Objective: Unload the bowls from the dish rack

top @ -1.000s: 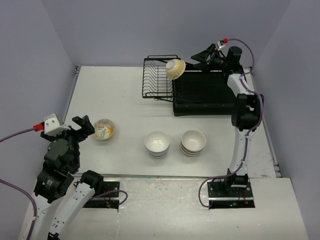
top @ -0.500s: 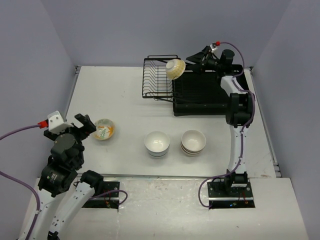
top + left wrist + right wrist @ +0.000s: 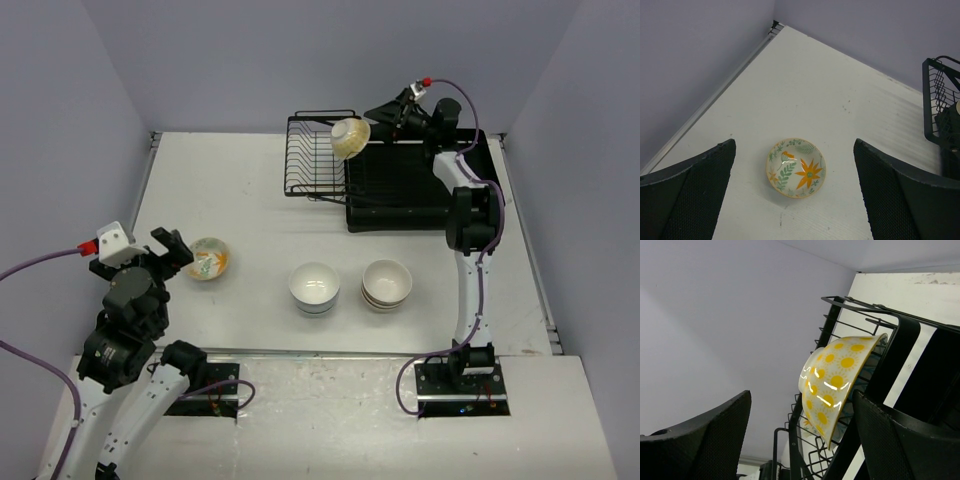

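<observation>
The dish rack (image 3: 312, 160) stands at the far side of the table (image 3: 230, 190), directly in front of my right gripper (image 3: 382, 113). One yellow bowl (image 3: 840, 377) with a sun pattern leans on its edge in the wire slots, just ahead of my right fingers (image 3: 700, 440) and on the line between them. The slots keep it upright, so I judge I should take it by the rim. These fingers are spread wide and touch nothing. My right arm is stretched far out and high, with the wrist turned toward the rack.

The tan stack (image 3: 386, 283) and the white bowl (image 3: 314, 287) sit well behind these fingers. The flower bowl (image 3: 796, 167) lies mouth up just ahead of my left gripper (image 3: 172, 248). That gripper is also spread wide and empty, and its arm is folded near its base.
</observation>
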